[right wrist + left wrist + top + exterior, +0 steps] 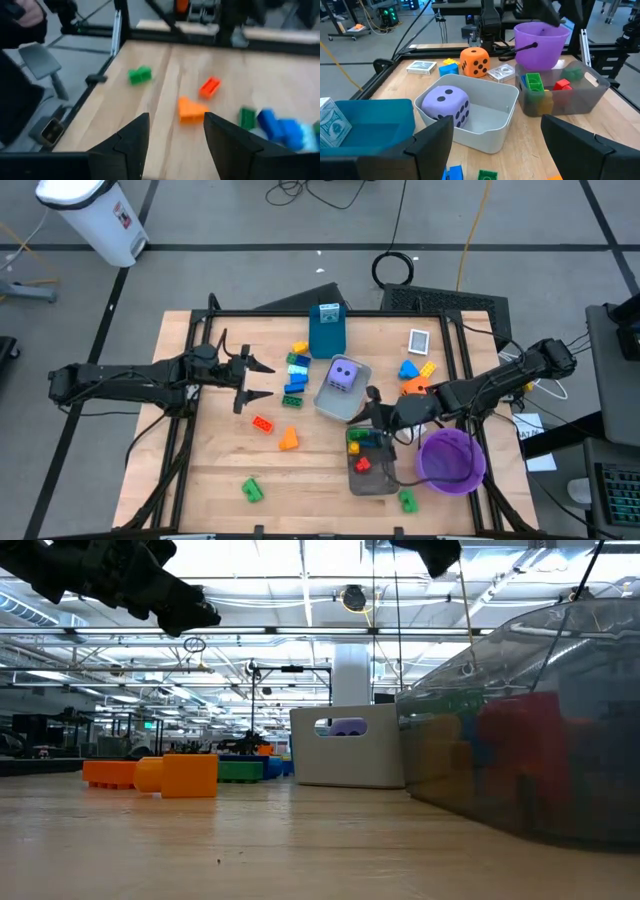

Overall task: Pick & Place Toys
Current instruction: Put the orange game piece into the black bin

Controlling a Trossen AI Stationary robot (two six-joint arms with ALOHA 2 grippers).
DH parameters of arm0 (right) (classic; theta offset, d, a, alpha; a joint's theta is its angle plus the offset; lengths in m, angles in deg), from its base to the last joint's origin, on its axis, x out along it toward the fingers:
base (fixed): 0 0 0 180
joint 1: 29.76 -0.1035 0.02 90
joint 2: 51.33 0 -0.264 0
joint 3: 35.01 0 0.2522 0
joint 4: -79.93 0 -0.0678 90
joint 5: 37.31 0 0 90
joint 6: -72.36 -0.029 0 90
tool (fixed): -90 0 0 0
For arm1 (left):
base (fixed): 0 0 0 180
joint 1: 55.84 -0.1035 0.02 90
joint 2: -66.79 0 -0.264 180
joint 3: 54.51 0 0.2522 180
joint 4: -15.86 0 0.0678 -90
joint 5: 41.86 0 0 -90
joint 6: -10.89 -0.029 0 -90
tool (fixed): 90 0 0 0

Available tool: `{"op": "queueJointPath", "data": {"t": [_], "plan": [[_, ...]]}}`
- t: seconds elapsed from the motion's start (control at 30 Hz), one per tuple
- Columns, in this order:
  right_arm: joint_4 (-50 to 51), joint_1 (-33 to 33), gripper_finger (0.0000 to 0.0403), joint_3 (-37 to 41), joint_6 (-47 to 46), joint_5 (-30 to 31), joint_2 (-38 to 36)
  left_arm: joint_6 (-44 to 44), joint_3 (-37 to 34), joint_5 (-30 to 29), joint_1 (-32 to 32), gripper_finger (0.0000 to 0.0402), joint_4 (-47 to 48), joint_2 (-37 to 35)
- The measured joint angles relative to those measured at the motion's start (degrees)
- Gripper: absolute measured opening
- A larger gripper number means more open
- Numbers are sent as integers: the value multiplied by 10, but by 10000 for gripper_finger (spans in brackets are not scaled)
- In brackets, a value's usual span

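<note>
Loose bricks lie on the wooden table: a blue, green and yellow cluster (295, 370), a red brick (262, 423), an orange one (289, 440) and two green ones (251, 490) (407, 500). A grey tray (372, 480) holds green, yellow and red bricks (535, 82). A purple die (445, 105) sits in a second grey tray (325, 405). An orange die (474, 61) rests on the table to the right of it. My left gripper (266, 380) hovers open, left of the die's tray. My right gripper (372, 412) hangs open above the brick tray's far end, nothing between its fingers (135, 135).
A purple round bowl (452, 460) stands right of the brick tray. A teal box (327, 330) sits at the far middle, with a card deck (418, 340) to its right. A blue brick (408, 370) and a yellow brick (427, 368) lie near the orange die. Bare wood spreads at the near left.
</note>
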Motion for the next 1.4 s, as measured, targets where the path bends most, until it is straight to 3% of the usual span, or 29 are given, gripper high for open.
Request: {"op": "queueJointPath", "data": {"t": [0.23, 0.5, 0.7, 0.83, 1.03, 1.4], "plan": [[-72, 12, 179, 0, 35, 124, 18, 8, 0, 47, 0, 308, 20, 1], [-75, 50, 169, 0, 74, 123, 84, 23, 0, 56, 9, 308, 149, 43], [-85, 67, 167, 0, 75, 123, 128, 20, 0, 60, 68, 308, 227, 96], [-104, 70, 167, 0, 83, 122, 139, 7, 0, 47, 116, 308, 224, 138], [-108, 71, 166, 0, 83, 81, 134, -54, 0, -45, 168, 308, 197, 200], [-118, 70, 166, 0, 82, 62, 133, -58, 0, -85, 184, 308, 181, 264]]}}
